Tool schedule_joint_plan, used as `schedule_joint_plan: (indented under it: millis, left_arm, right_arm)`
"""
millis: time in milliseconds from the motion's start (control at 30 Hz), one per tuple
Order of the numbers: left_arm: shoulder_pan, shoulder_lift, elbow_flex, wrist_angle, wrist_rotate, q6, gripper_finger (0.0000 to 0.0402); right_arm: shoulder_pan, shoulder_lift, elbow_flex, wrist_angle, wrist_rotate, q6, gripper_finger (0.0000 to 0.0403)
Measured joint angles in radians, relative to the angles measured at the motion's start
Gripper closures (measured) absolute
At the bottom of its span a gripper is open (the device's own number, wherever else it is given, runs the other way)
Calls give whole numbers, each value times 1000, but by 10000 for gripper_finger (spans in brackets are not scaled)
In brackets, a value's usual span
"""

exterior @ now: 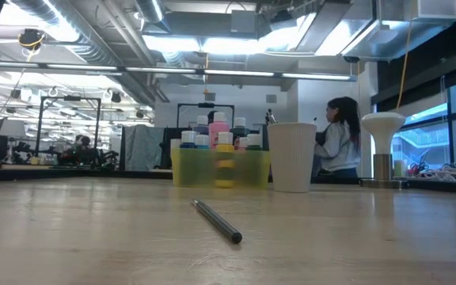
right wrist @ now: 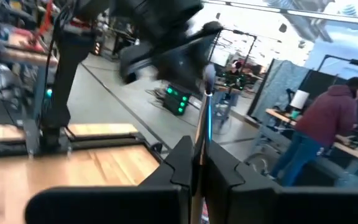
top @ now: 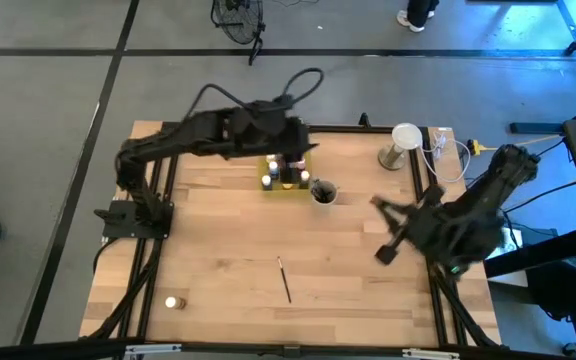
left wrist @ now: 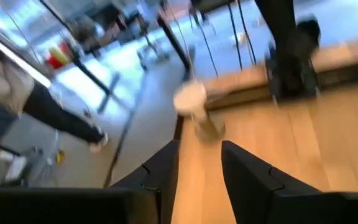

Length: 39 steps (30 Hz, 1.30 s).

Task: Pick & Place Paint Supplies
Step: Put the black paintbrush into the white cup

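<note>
Right gripper [right wrist: 199, 163] jaws clenched on a brush [right wrist: 202, 118]. Left gripper [left wrist: 199, 163] jaws parted, empty, above the tray [top: 271, 184] at twelve o'clock on the desk — a tilted brush could miss the cup [top: 323, 192].

A translucent yellow tray [top: 271, 186] sits toward the far middle of the wooden counter [top: 228, 250]. Just beside the tray stands a small round cup [top: 323, 192], pale in the low view [exterior: 291, 157]. Farther from the tray, near the counter's far corner, stands a white mushroom-shaped lamp [top: 401, 143]. A small pale round object [top: 171, 302] lies well apart from the tray, near the opposite edge. Beyond the tray, a person [exterior: 337, 142] stands in the room.
</note>
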Motion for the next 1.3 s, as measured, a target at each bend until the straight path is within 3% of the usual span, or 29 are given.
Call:
schedule_joint_plan:
  millis: [367,467,533,600,667,767,800,833,900,967,1100,1300]
  left_arm:
    - [55,-138,0,-573,4,-246,289]
    - [61,-147,0,-647,4,-278,291]
    - [60,-150,0,-654,4,-281,292]
    - [60,-154,0,-659,6,-280,292]
    - [57,-156,0,-659,6,-263,291]
    - [57,-156,0,-658,6,-243,291]
    - [57,-156,0,-658,6,-237,291]
    - [57,-156,0,-659,6,-230,292]
    - [57,-156,0,-658,6,-221,293]
    - [57,-155,0,-659,6,-213,294]
    - [57,-155,0,-654,7,-211,293]
    - [57,-155,0,-651,7,-237,295]
  right_arm:
    - [-15,-427,68,-240,-56,-67,387]
    - [-34,-559,68,-424,-32,-64,387]
    - [-33,-657,68,-644,-10,-6,387]
    - [-25,-753,67,-876,7,160,387]
    - [-12,-867,67,-1159,-43,432,387]
    - [1,-1030,62,-1562,-376,864,387]
    - [14,-1071,39,-1623,-449,977,387]
    - [29,-1104,-8,-1637,-459,1057,387]
    - [52,-1147,-135,-1598,-442,1080,387]
    - [61,-1171,-259,-1500,-448,987,387]
    - [73,-1165,-490,-1103,-446,700,387]
    - [5,-1140,-796,-431,-651,304,387]
